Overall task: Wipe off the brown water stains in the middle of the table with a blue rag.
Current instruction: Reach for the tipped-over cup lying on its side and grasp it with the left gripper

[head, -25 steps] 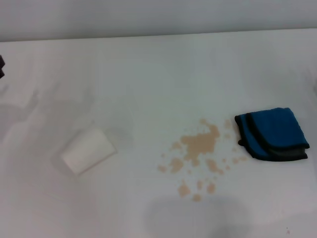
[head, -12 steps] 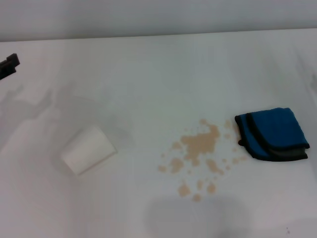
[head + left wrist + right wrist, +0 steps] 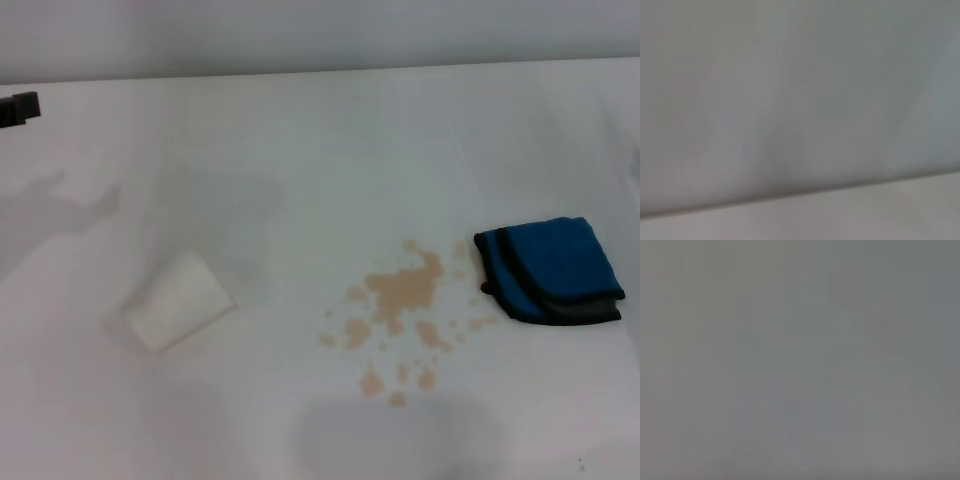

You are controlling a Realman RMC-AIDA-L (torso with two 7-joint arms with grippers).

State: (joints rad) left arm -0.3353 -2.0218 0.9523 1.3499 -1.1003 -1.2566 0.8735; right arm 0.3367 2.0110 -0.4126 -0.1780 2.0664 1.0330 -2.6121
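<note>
Brown water stains (image 3: 400, 300) lie on the table (image 3: 330, 140), a little right of its middle in the head view: we see 1 larger irregular tan patch with smaller blotches and droplets scattered around and in front of it. Just to the right of the stains, apart from the main patch but near the outermost droplets, we find the blue rag (image 3: 550, 268), folded flat, with its dark edging turned toward the stains and along its near side. We note that the rag lies untouched, with no gripper on it. Well to the left of the stains lies a white paper cup (image 3: 178, 302) on its side. At the far left edge of the head view we see a small dark part of the left gripper (image 3: 18, 108) above the table, with its shadow falling on the tabletop beside it; whether its jaws are released or clenched we cannot tell. We do not see the right gripper in any view. Both wrist views show only plain grey surfaces, in which we can make out no object
</note>
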